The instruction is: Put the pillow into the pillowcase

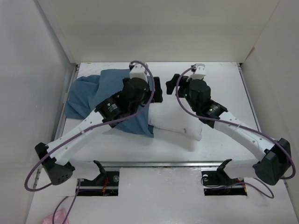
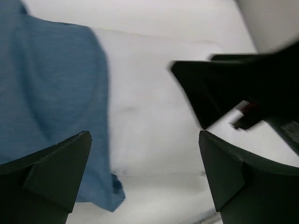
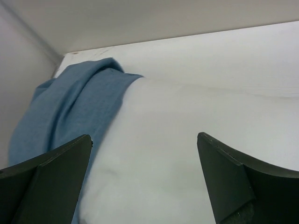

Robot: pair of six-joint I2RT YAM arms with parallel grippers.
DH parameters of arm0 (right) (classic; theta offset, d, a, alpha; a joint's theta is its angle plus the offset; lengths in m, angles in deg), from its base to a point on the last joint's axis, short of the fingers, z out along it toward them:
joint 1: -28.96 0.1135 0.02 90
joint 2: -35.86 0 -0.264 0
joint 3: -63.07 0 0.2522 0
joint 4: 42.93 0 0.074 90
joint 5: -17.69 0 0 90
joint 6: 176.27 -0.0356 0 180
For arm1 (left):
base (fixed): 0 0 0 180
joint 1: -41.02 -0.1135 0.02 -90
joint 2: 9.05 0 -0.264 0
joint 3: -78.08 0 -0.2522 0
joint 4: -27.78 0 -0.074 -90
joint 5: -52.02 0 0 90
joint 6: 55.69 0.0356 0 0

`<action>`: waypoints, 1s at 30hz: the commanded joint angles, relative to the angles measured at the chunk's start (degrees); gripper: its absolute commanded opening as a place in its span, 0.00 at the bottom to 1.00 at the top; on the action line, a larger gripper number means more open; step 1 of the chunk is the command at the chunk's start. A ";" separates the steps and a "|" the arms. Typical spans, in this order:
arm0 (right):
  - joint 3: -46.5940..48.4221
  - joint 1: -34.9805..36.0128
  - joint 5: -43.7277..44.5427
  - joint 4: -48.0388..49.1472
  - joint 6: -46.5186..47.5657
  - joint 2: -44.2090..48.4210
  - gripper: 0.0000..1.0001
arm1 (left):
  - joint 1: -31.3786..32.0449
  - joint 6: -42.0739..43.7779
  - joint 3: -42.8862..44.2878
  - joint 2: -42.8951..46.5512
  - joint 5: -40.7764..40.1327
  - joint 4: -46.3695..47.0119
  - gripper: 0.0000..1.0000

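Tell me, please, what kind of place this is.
Likely a lab test cell, not a home: plain white panel walls enclose a white tabletop with two robot arms bolted at its near edge.

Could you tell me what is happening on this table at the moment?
Two robot arms are working at getting a white pillow into a blue pillowcase. The pillow lies across the middle of the table, and the pillowcase covers its left end and bunches up further left. Whether that end is actually inside the case cannot be told. The left gripper and right gripper are both open above the pillow, holding nothing.
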 commanded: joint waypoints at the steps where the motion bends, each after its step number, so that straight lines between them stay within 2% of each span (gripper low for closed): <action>1: 3.91 -4.88 3.09 -6.38 1.14 0.07 1.00 | -6.68 0.85 8.60 -7.90 -7.75 -6.30 1.00; 5: 6.20 -11.47 -3.24 -8.14 1.14 -2.39 1.00 | -11.27 6.54 19.93 -20.75 -8.28 -10.89 1.00; 7: 6.90 -13.58 -7.01 -8.14 3.32 -3.45 1.00 | -12.15 7.80 25.49 -26.02 -11.61 -13.08 1.00; 8: 6.91 -13.59 -7.64 -8.14 3.94 -4.41 1.00 | -12.94 8.93 31.17 -31.10 -11.62 -14.92 1.00; 12: 9.09 -15.61 -9.06 -8.14 7.29 -7.49 1.00 | -14.35 13.60 42.00 -41.15 -10.47 -19.41 1.00; 16: 9.89 -17.02 -10.45 -7.53 8.34 -8.20 1.00 | -14.88 12.37 46.17 -45.83 -17.58 -24.87 0.90; 20: 9.37 -17.55 -11.51 -5.34 9.84 -8.72 1.00 | -16.64 12.37 43.54 -45.83 -18.91 -24.34 0.74; 21: 9.37 -17.55 -11.52 -5.33 10.79 -8.73 1.00 | -17.43 11.76 43.53 -45.83 -18.92 -24.34 0.65; 24: 8.66 -17.55 -15.01 -1.48 15.80 -9.34 1.00 | -18.14 11.76 43.01 -45.83 -18.31 -23.64 0.50; 25: 7.97 -17.55 -16.51 -0.07 17.64 -9.34 1.00 | -18.75 11.76 43.01 -46.35 -18.30 -23.03 0.43; 26: 7.26 -18.07 -18.27 2.38 19.75 -10.74 1.00 | -18.75 13.15 43.01 -46.88 -17.43 -22.16 0.27; 29: 9.62 -18.08 -24.42 3.28 25.82 -15.47 1.00 | -18.75 13.87 43.01 -47.41 -15.85 -20.49 0.01; 30: 10.94 -18.08 -25.83 1.54 27.57 -16.98 1.00 | -18.75 14.74 43.01 -47.93 -14.71 -20.48 0.00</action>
